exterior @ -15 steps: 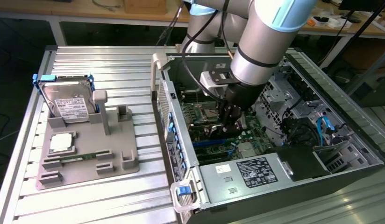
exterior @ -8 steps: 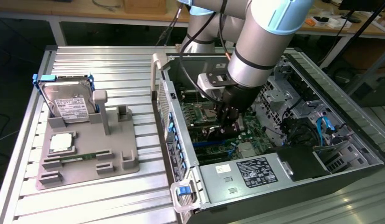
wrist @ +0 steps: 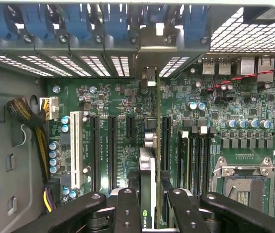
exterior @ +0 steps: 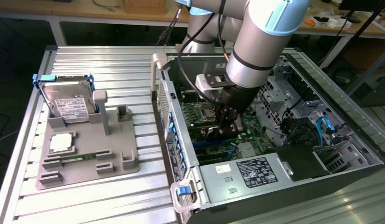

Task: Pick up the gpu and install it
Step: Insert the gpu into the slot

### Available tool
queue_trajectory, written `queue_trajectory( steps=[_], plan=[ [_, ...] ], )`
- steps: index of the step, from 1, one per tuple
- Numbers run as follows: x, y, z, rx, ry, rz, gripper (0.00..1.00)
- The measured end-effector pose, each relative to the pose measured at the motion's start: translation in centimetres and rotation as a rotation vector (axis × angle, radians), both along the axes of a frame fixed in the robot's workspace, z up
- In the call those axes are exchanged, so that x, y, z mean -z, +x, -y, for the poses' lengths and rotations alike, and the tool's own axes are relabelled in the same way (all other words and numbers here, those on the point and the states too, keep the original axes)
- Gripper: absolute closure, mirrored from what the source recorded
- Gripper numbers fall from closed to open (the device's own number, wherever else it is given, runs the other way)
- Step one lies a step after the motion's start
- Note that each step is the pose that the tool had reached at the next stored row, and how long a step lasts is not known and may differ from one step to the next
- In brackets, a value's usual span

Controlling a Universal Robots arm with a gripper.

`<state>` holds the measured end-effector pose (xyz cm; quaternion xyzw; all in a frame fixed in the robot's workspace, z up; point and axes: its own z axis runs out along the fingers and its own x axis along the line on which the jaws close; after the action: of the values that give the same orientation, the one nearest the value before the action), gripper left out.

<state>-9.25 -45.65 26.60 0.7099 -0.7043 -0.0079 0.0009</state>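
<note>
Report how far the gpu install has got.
Done: the gpu is off the grey holder and inside the open case. In hand: the claw grips it edge-on over the motherboard, lined up along the expansion slots. Left: seating it; whether its edge has entered a slot is hidden.

There is one grey robot arm (exterior: 261, 42) with one black claw (exterior: 222, 127), one thin black edge-on gpu (wrist: 147, 174), and one open dark metal computer case (exterior: 165, 100) with one green motherboard (wrist: 108, 97). One ribbed aluminium worktop (exterior: 93, 205) carries one grey moulded tray (exterior: 86, 177), one silver labelled hard drive (exterior: 67, 105), one square silver processor (exterior: 61, 142) and one slim green memory stick (exterior: 80, 157).
</note>
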Motion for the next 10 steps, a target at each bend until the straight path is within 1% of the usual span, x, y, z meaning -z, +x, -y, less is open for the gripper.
queue_trajectory(
  steps=[10],
  plan=[
    [0.29, -0.03, 0.04, 0.000, -0.0002, -0.0001, 0.73]
  ],
)
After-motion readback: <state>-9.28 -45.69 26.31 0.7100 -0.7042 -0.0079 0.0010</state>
